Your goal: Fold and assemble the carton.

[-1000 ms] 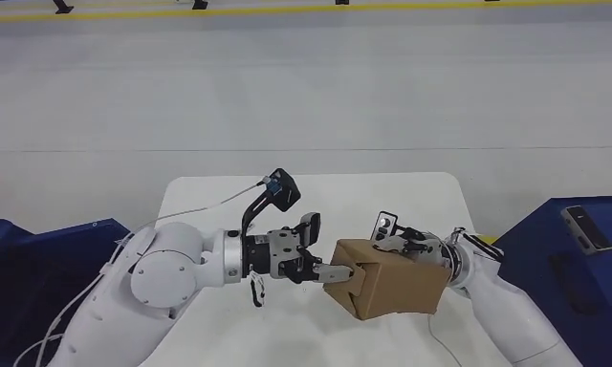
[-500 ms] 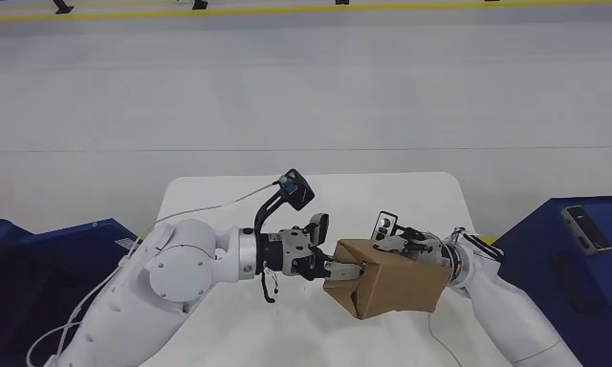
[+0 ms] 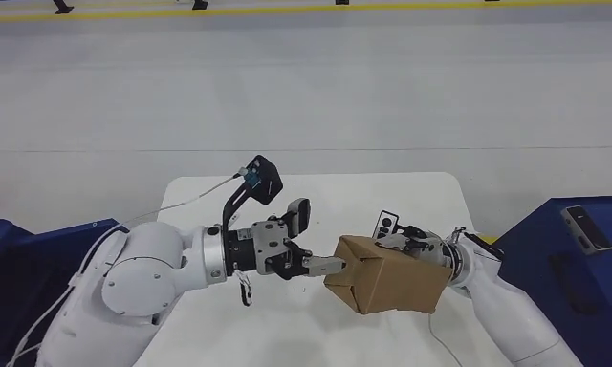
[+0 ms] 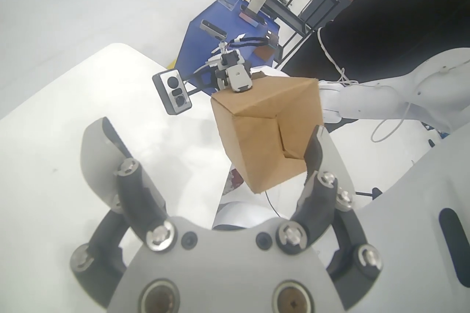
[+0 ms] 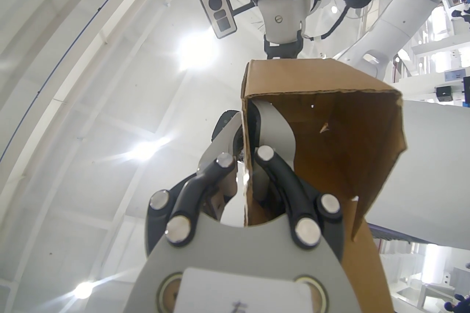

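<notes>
- Carton [image 3: 387, 286]: brown cardboard, squared up into a box; sits over the near right part of the white table [image 3: 220, 209]; tilted, one corner pointing down; looks lifted off the tabletop rather than resting on it
- Left wrist view: carton [image 4: 264, 131] shows the end that faces the left arm; flaps folded inward there, seams meeting in a shallow notch
- Right wrist view: the opposite end of the carton [image 5: 330, 145] gapes open; bare brown inside walls visible
- Right gripper [image 5: 246, 131]: clamped on one side wall of the carton at that open end; one finger inside the box, the other outside, cardboard pinched between; in the top view the right gripper [image 3: 406, 238] sits at the carton's far upper edge; the same gripper [image 4: 235, 77] shows on the carton's top corner in the left wrist view
- Left gripper [image 3: 330, 267]: level with the carton's folded end, just beside it; jaws spread wide, nothing held
- Left wrist view: left gripper [image 4: 207, 136] points at the carton; one fingertip [image 4: 317, 145] overlaps the edge of the folded end, appears to touch; cannot tell for sure; the other finger stands well apart, over the table [image 4: 55, 131]
- Blue cabinet [image 3: 555, 248] beside the table's right side
</notes>
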Robot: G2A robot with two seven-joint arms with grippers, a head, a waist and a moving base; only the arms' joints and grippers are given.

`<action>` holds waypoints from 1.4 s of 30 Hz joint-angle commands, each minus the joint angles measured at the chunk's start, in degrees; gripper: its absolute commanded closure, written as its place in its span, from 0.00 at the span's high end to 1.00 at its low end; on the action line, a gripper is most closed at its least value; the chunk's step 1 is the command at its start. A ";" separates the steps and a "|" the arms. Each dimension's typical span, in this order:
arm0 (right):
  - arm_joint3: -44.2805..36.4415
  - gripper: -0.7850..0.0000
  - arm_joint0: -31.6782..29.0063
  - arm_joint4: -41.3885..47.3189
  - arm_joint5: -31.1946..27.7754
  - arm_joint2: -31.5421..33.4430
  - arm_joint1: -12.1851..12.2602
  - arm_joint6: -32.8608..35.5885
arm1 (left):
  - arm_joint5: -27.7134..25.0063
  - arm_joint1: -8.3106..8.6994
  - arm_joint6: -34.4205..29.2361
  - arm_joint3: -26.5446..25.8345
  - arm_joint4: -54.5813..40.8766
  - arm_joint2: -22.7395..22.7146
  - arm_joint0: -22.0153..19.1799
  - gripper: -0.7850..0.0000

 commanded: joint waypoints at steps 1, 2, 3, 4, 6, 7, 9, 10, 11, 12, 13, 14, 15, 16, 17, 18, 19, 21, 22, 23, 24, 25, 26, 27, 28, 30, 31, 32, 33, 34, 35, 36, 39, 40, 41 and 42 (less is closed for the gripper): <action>0.00 0.00 0.00 -0.01 -0.01 0.01 0.00 0.01 | -0.79 0.05 0.70 -0.58 0.73 -0.67 0.21 1.00; 0.00 0.00 0.00 -0.01 -0.01 0.01 0.00 0.01 | -0.79 0.05 0.70 -0.58 0.73 -0.67 0.21 1.00; 0.00 0.00 0.00 -0.01 -0.01 0.01 0.00 0.01 | -0.79 0.05 0.70 -0.58 0.73 -0.67 0.21 1.00; 0.00 0.00 0.00 -0.01 -0.01 0.01 0.00 0.01 | -0.79 0.05 0.70 -0.58 0.73 -0.67 0.21 1.00; 0.00 0.00 0.00 -0.01 -0.01 0.01 0.00 0.01 | -0.79 0.05 0.70 -0.58 0.73 -0.67 0.21 1.00; 0.00 0.00 0.00 -0.01 -0.01 0.01 0.00 0.01 | -0.79 0.05 0.70 -0.58 0.73 -0.67 0.21 1.00; 0.00 0.00 0.00 -0.01 -0.01 0.01 0.00 0.01 | -0.79 0.05 0.70 -0.58 0.73 -0.67 0.21 1.00; 0.00 0.00 0.00 -0.01 -0.01 0.01 0.00 0.01 | -0.60 0.03 0.94 -0.43 0.65 -0.62 0.38 1.00; -0.17 0.00 -0.20 0.04 -0.09 -0.25 -0.07 -1.20 | 0.28 0.01 1.69 0.14 0.51 -0.67 0.81 1.00; -0.54 0.00 -0.25 0.60 0.96 -0.92 -0.21 -3.80 | 1.70 -0.03 2.49 0.83 -0.38 -0.89 1.31 1.00; -0.64 0.00 0.28 1.26 2.45 -1.27 -0.33 -6.84 | 2.87 -0.02 2.17 1.46 -2.33 -1.43 1.50 1.00; -0.76 0.00 0.95 1.80 3.55 -1.34 -0.42 -9.87 | 4.03 0.09 1.41 1.94 -3.69 -2.64 1.37 1.00; -0.72 0.00 1.34 2.57 4.86 -1.25 -0.47 -12.99 | 5.62 0.24 0.42 2.26 -5.14 -4.07 1.52 1.00; -1.07 0.00 1.65 3.27 6.17 -0.93 -0.47 -16.09 | 7.12 0.41 -0.78 2.30 -7.12 -5.65 1.77 1.00; -1.26 0.00 1.78 3.96 7.26 -0.33 -0.43 -19.97 | 8.24 0.59 -1.99 2.42 -9.08 -7.43 2.00 1.00; -1.94 0.00 1.88 4.34 8.60 0.28 -0.35 -24.44 | 9.96 0.80 -3.21 3.07 -10.69 -9.28 2.39 1.00; -2.92 0.00 1.83 4.33 9.86 0.99 -0.22 -29.22 | 11.84 0.99 -4.29 3.63 -12.32 -11.04 2.83 1.00; -5.37 0.00 1.05 5.37 11.66 2.67 -0.01 -39.54 | 13.03 1.28 -6.18 4.40 -15.19 -13.90 3.58 1.00; -6.81 0.00 0.48 6.39 13.13 3.26 0.09 -44.83 | 13.40 1.41 -7.07 5.28 -16.14 -14.92 4.08 1.00; -8.37 0.00 0.07 7.83 14.39 3.93 0.15 -50.39 | 12.94 1.48 -8.31 5.88 -17.59 -15.38 4.49 1.00; -10.68 0.00 -0.46 10.48 14.80 4.69 0.14 -57.60 | 12.17 1.50 -10.05 7.26 -20.14 -15.23 5.09 1.00; -11.83 0.00 -0.68 11.89 15.08 4.87 0.12 -61.42 | 11.95 1.51 -10.85 7.91 -20.85 -14.95 5.30 1.00; -13.13 0.00 -1.02 14.35 15.65 4.85 0.08 -67.59 | 11.40 1.47 -11.37 8.67 -21.60 -14.36 5.52 1.00; -14.54 0.00 -1.02 16.92 15.88 4.64 0.01 -73.96 | 11.40 1.47 -11.37 8.67 -21.60 -14.36 5.52 1.00; -15.97 0.00 -0.71 19.54 15.32 4.29 -0.09 -80.15 | 11.40 1.47 -11.37 8.67 -21.60 -14.36 5.52 1.00; -18.01 0.00 0.24 24.29 13.96 3.05 -0.32 -90.22 | 11.40 1.47 -11.37 8.67 -21.60 -14.36 5.52 1.00; -18.01 0.00 0.24 24.29 13.96 3.05 -0.32 -90.22 | 11.40 1.47 -11.37 8.67 -21.60 -14.36 5.52 1.00; -18.01 0.00 0.24 24.29 13.96 3.05 -0.32 -90.22 | 11.40 1.47 -11.37 8.67 -21.60 -14.36 5.52 1.00; -18.01 0.00 0.24 24.29 13.96 3.05 -0.32 -90.22 | 11.40 1.47 -11.37 8.67 -21.60 -14.36 5.52 1.00; -18.01 0.00 0.24 24.29 13.96 3.05 -0.32 -90.22 | 11.40 1.47 -11.37 8.67 -21.60 -14.36 5.52 1.00; -18.01 0.00 0.24 24.29 13.96 3.05 -0.32 -90.22 | 11.40 1.47 -11.37 8.67 -21.60 -14.36 5.52 1.00; -18.01 0.00 0.24 24.29 13.96 3.05 -0.32 -90.22 | 11.40 1.47 -11.37 8.67 -21.60 -14.36 5.52 1.00; -18.01 0.00 0.24 24.29 13.96 3.05 -0.32 -90.22 | 11.40 1.47 -11.37 8.67 -21.60 -14.36 5.52 1.00; -17.24 0.00 0.03 23.60 13.48 2.94 -0.31 -91.38 | 11.40 1.47 -11.37 8.67 -21.60 -14.36 5.52 1.00; -17.14 0.00 0.25 23.38 12.94 2.04 -0.40 -94.02 | 11.40 1.47 -11.37 8.67 -21.60 -14.36 5.52 1.00; -17.23 0.00 1.03 23.76 11.86 0.91 -0.58 -97.67 | 11.40 1.47 -11.37 8.67 -21.60 -14.36 5.52 1.00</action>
